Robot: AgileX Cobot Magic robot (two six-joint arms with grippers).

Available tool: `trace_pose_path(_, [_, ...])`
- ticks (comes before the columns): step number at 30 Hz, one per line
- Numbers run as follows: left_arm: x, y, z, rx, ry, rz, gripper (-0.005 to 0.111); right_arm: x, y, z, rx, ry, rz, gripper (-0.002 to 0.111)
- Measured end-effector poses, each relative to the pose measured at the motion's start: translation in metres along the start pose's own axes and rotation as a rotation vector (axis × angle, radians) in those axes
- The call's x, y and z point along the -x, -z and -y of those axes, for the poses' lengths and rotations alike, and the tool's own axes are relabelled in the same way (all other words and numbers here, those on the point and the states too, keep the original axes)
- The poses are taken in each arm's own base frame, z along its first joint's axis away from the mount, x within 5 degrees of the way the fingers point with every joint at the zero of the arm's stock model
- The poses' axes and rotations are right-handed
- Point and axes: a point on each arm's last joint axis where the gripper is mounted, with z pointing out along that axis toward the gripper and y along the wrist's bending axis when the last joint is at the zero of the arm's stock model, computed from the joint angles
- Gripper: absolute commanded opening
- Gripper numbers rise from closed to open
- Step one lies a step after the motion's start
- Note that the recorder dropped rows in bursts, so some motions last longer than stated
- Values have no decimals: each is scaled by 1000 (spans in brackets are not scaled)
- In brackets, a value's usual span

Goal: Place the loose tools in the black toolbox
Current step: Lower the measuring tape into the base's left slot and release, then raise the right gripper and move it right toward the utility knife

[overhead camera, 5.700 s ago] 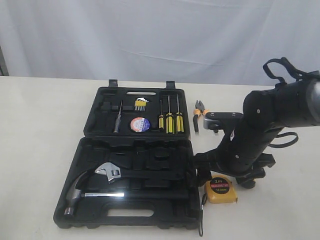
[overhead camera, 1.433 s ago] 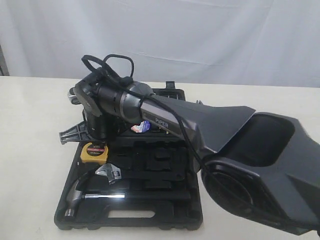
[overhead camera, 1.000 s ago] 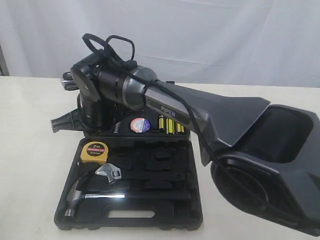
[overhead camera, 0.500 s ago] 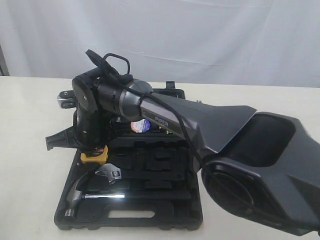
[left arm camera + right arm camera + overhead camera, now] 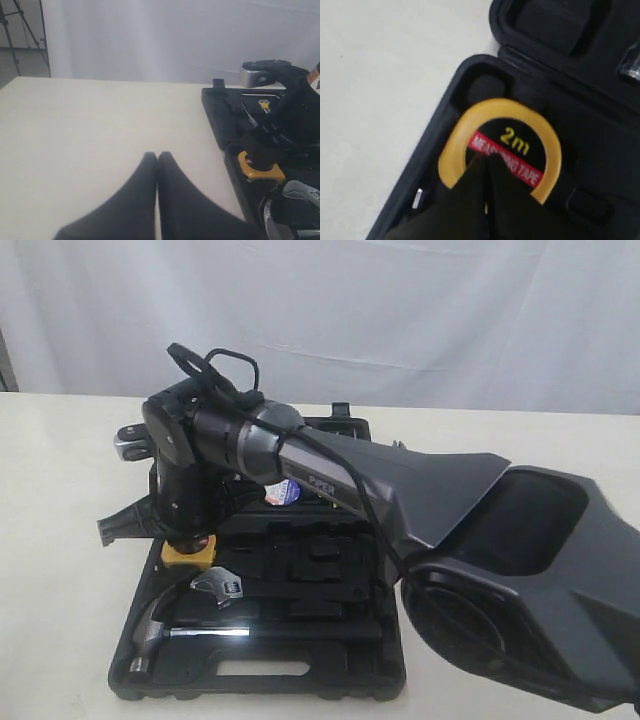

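Observation:
The black toolbox point(image 5: 300, 575) lies open on the table, also seen in the left wrist view point(image 5: 220, 112). The yellow "2m" tape measure point(image 5: 495, 107) sits in a recess at the corner of the near half point(image 5: 190, 554) point(image 5: 260, 172). My right gripper point(image 5: 485, 159) is shut, its tips resting on the tape measure's face and holding nothing. My right arm reaches across the box and hides much of the far half. The tape roll point(image 5: 286, 492) peeks out below the arm. My left gripper point(image 5: 157, 156) is shut and empty over bare table beside the box.
A steel hammer point(image 5: 150, 628) and a silver wrench point(image 5: 220, 586) lie in the near half. My right arm fills the lower right side of the exterior view. A white curtain hangs behind the table.
My right arm, lifted back off the box a second ago, has come down over the tape measure with its shut tips on it. The tape measure stays in its recess.

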Motion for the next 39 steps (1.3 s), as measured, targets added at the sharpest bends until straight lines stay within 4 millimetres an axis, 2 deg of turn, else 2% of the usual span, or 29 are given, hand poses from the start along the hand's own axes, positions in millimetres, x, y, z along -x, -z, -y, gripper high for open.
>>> trace_pose_path(5, [0,0,0,0,0,0,0,0,5,0,-4,23,-10,-1])
trace_pose_path(9, [0,0,0,0,0,0,0,3,27,0,-1,31,1,-1])
trace_pose_path(12, [0,0,0,0,0,0,0,10,63,-1,14,57,49,-1])
trace_pose_path(17, [0,0,0,0,0,0,0,12,141,2,29,125,113,-1])
trace_pose_path(19, [0,0,0,0,0,0,0,11,166,3,36,154,144,-1])
trace_pose_path(23, [0,0,0,0,0,0,0,7,201,6,43,208,193,-1])
trace_pose_path(29, [0,0,0,0,0,0,0,-16,234,17,31,231,188,-1])
trace_pose_path(34, [0,0,0,0,0,0,0,-43,249,35,-60,257,157,-1])
trace_pose_path(37, [0,0,0,0,0,0,0,-61,257,52,-88,238,129,-1])
trace_pose_path(39, [0,0,0,0,0,0,0,-74,263,71,-103,198,110,-1])
